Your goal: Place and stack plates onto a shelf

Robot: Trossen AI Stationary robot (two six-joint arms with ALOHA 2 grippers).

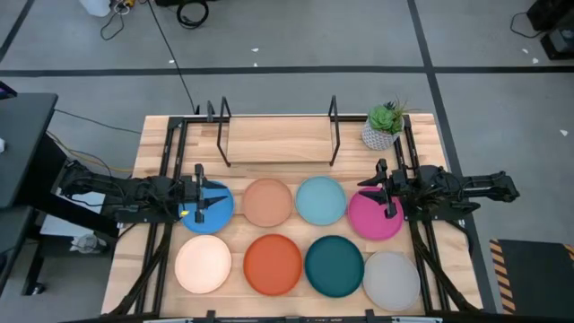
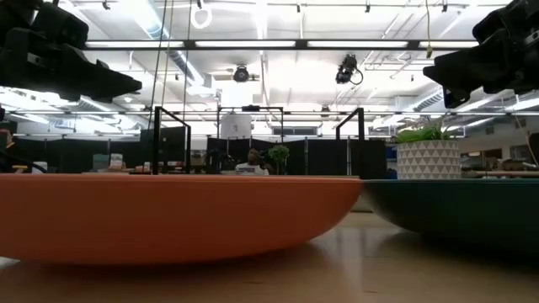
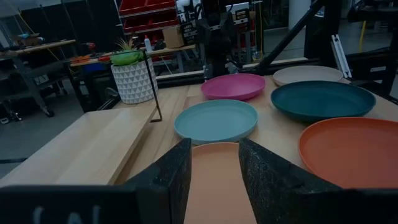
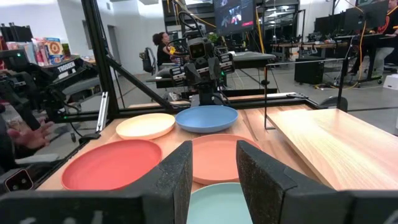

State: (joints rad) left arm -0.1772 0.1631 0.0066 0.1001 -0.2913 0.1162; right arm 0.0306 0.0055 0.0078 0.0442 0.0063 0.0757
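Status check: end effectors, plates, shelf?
Left end effector open over blue plate; right end effector open over magenta plate. Shelf bare, all eight plates on table. Potted plant beside shelf.

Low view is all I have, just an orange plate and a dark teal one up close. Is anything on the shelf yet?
Observer: No, the shelf is bare. All eight plates lie on the table in two rows of four.
Operator: Where are the grippers?
Observer: The left gripper hangs over the blue plate, the right gripper over the magenta plate.
Operator: Holding anything?
Observer: No, both stand open with nothing between the fingers.
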